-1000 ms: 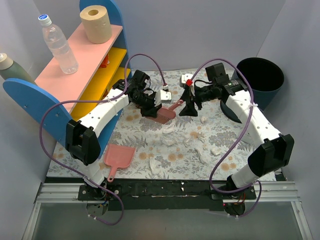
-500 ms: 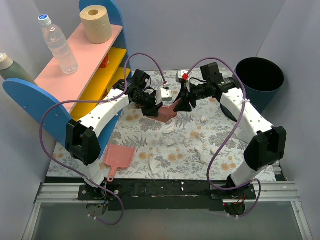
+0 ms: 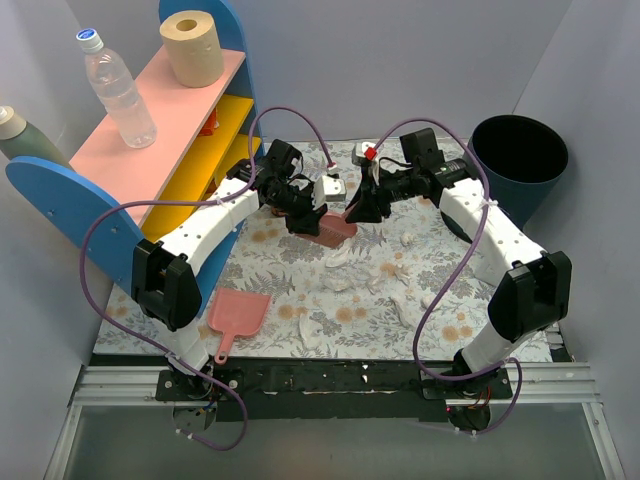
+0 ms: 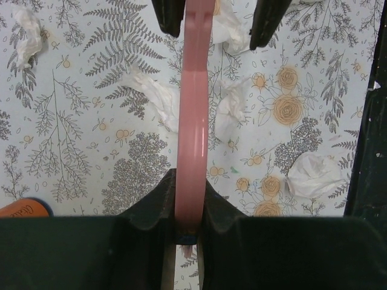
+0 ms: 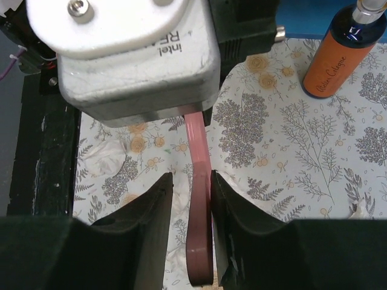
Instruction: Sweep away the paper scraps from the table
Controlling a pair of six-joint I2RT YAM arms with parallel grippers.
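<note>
One shelf (image 3: 170,110) at the upper left of the top view carried one water bottle (image 3: 118,90) and one paper roll (image 3: 193,47). One dustpan and one hand brush showed. The pink dustpan (image 3: 240,312) lay flat at lower left on the table (image 3: 265,265). At centre, the left gripper (image 4: 188,184) had its fingers pressed tight on the held pink brush (image 3: 335,228). The right gripper (image 5: 190,181) straddled that brush's handle, fingers narrowly apart, one touching it and the other leaving a slim gap. Roughly ten paper scraps (image 3: 340,258) lay scattered on the table from centre to lower right. One dark bin (image 3: 520,150) stood at upper right.
</note>
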